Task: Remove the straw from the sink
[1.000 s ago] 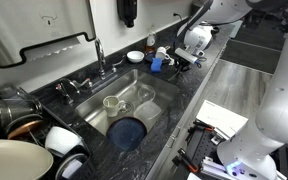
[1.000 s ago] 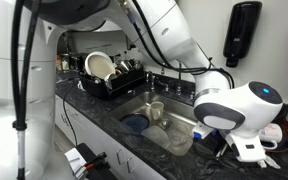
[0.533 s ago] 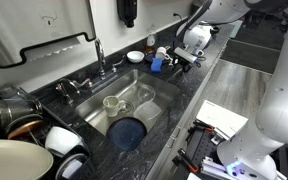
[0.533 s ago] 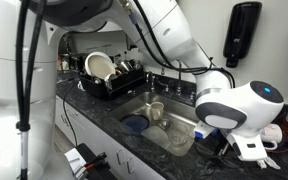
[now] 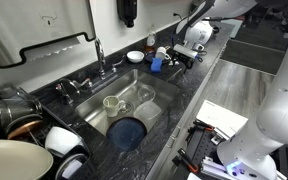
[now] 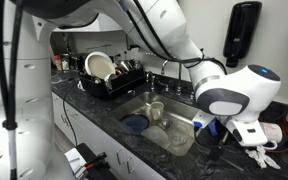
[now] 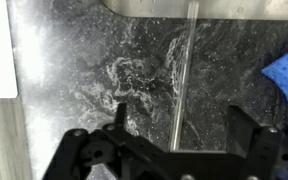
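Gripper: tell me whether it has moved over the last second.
Yes. In an exterior view the gripper has lifted slightly: its white body now sits nearer the black wall dispenser above it than it did a second ago.

Dark speckled countertop [image 5: 191, 92], black dispenser [image 6: 242, 32] on pale wall [image 6: 286, 40]

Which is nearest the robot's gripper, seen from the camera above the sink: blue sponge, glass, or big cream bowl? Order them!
1. Blue sponge, on the counter beside the gripper.
2. Glass, down in the sink.
3. Big cream bowl, beyond the sink's far end.
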### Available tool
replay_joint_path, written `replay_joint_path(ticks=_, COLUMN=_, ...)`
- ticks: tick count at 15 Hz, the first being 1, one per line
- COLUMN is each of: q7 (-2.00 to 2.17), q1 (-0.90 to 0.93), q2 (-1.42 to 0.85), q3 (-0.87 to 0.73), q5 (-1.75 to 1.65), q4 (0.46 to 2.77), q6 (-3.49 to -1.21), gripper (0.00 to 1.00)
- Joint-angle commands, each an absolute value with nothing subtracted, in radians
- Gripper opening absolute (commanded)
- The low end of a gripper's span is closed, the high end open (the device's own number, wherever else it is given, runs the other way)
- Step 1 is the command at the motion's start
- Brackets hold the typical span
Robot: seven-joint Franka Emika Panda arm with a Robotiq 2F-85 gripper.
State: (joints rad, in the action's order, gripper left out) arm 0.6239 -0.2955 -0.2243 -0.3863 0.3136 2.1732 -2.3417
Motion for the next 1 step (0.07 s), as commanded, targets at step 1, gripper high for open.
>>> replay_joint_path(ticks=1, q7=0.802, q1=-0.242, q2=-0.035, q3=-0.400, q5=0.085, q4=2.226, q6=-2.210, gripper=1.00)
